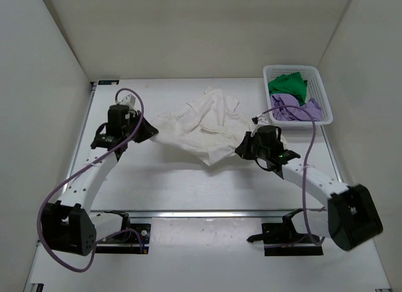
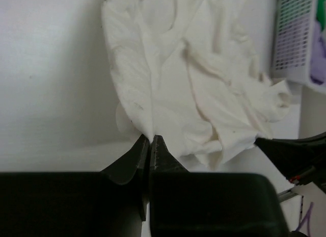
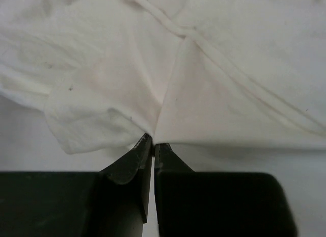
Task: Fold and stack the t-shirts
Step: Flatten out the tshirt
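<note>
Overhead view looks down from behind — both wrist views, close-in, share the cream-white t-shirt (image 1: 207, 125).

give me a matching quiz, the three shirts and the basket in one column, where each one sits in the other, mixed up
Things
1 cream shirt
2 green shirt
3 purple shirt
4 basket

Places
a far end of the basket
b far right corner of the table
c near end of the basket
d crumpled in the middle of the table

Pairs: 1-d, 2-a, 3-c, 4-b
</note>
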Robot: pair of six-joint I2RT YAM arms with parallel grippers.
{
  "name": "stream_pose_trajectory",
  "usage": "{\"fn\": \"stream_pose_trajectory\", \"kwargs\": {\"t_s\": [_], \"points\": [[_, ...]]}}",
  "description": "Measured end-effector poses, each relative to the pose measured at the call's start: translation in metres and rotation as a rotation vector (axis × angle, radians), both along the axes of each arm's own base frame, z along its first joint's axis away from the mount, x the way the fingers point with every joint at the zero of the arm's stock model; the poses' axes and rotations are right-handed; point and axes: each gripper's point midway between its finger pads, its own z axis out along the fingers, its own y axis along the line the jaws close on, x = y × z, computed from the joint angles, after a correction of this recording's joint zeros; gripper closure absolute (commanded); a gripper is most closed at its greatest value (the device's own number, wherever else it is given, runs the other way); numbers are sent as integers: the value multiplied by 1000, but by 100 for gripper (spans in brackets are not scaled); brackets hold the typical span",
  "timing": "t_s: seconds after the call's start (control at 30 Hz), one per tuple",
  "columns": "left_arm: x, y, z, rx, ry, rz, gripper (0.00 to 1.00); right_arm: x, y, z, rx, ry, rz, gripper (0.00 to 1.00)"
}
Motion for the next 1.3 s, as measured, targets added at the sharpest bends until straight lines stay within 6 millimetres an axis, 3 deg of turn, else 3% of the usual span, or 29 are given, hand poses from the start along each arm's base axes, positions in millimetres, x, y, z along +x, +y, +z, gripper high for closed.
{"fn": "stream_pose_trajectory", "kwargs": {"t_s": [0.03, 0.13, 0.23, 0.33, 0.47, 0.6, 0.77, 0.9, 0.97, 1.1, 1.2, 1.3], "points": [[2, -1, 16, -3, -22, -7, 100, -3, -1, 14, 5, -28, 4, 100], [1, -3, 56, -11, -75, -37, 82, -14, -6, 50, 23, -104, 6, 100], [-8, -4, 63, -3, -72, -66, 54, -18, -19, 50, 11, -99, -21, 100], [-16, 0, 46, 26, -21, -76, 33, -23, -39, 20, -26, -11, -71, 100], [-22, 11, -4, 73, 104, -54, 29, -41, -54, -18, -88, 108, -100, 97], [-31, 12, -57, 126, 229, -55, 29, -48, -57, -27, -111, 134, -106, 90], [-46, 10, -89, 185, 278, -76, 21, -47, -57, -25, -121, 120, -112, 77], [-47, 7, -113, 209, 309, -84, 26, -52, -48, -26, -133, 114, -76, 72], [-41, 5, -128, 215, 336, -77, 48, -54, -44, -26, -139, 107, -62, 71], [-35, 4, -161, 229, 405, -59, 68, -57, -39, -25, -143, 100, -44, 71], [-15, -1, -161, 211, 372, -46, 96, -58, -39, -23, -137, 86, -41, 70], [0, -8, -159, 191, 336, -41, 100, -59, -41, -19, -129, 72, -46, 69]]}}
